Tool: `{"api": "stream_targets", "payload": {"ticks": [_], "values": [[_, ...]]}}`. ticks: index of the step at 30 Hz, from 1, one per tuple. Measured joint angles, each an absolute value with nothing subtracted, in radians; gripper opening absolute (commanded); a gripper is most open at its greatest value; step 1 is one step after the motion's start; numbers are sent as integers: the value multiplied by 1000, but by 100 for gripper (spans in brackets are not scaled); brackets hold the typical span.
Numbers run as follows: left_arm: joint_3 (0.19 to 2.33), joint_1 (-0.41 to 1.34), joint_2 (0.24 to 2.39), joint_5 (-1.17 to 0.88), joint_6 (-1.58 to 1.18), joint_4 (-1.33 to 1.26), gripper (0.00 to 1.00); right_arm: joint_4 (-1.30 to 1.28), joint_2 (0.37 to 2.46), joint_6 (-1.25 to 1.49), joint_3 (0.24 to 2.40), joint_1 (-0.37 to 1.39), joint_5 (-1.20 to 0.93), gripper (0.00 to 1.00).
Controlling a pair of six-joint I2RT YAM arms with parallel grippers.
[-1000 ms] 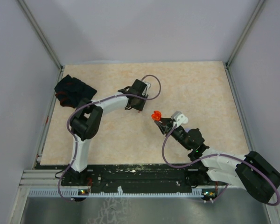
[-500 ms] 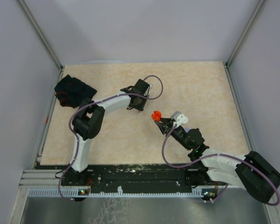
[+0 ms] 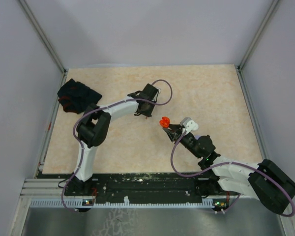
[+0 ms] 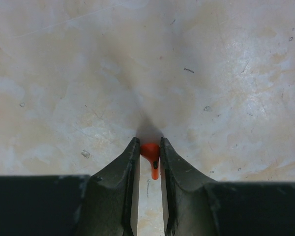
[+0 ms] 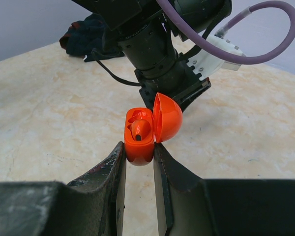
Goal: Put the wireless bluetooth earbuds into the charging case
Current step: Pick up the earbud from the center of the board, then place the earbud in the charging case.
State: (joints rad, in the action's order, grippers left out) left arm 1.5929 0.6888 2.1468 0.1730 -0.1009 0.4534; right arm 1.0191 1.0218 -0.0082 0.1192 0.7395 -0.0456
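From above, my left wrist is hiding most of its own fingertips and the red earbud, so only the wrist camera is showing them clearly. My left gripper (image 4: 149, 142) is pinching the red earbud (image 4: 150, 151) low at the table (image 4: 64, 73), near its middle; whether it is touching the surface I cannot tell. The earbud's long axis is running along my fingers, with the round head pointing away from the wrist and the thin stem pointing back toward it.

My right gripper (image 5: 138, 146) is clamping the orange charging case (image 5: 140, 141) just right of and nearer than the left gripper. My fingers are covering its lower part. The lid (image 5: 168, 118) is standing open on the right side in my wrist view. A second earbud (image 5: 139, 129) is sitting inside, mostly sunk in.
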Motion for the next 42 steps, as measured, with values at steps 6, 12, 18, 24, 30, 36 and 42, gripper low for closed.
{"api": "stream_targets", "payload": {"ticks": [6, 12, 18, 24, 30, 36, 42], "values": [[1557, 690, 2122, 183, -120, 451, 22, 1016, 1019, -8, 119, 739, -46, 0], [1427, 690, 2024, 199, -159, 443, 21, 1016, 1015, -8, 119, 739, -46, 0], [1295, 690, 1872, 198, -207, 363, 21, 1016, 1015, -8, 119, 739, -45, 0], [1134, 708, 1658, 186, -252, 214, 21, 1016, 1015, -8, 119, 739, -41, 0], [958, 762, 1460, 176, -284, 6, 21, 1017, 1015, -8, 119, 739, -34, 0], [825, 830, 1319, 176, -301, -196, 21, 1024, 1015, -8, 119, 739, -27, 0], [752, 876, 1262, 159, -318, -395, 21, 1036, 1015, -8, 119, 739, -27, 0]]}}
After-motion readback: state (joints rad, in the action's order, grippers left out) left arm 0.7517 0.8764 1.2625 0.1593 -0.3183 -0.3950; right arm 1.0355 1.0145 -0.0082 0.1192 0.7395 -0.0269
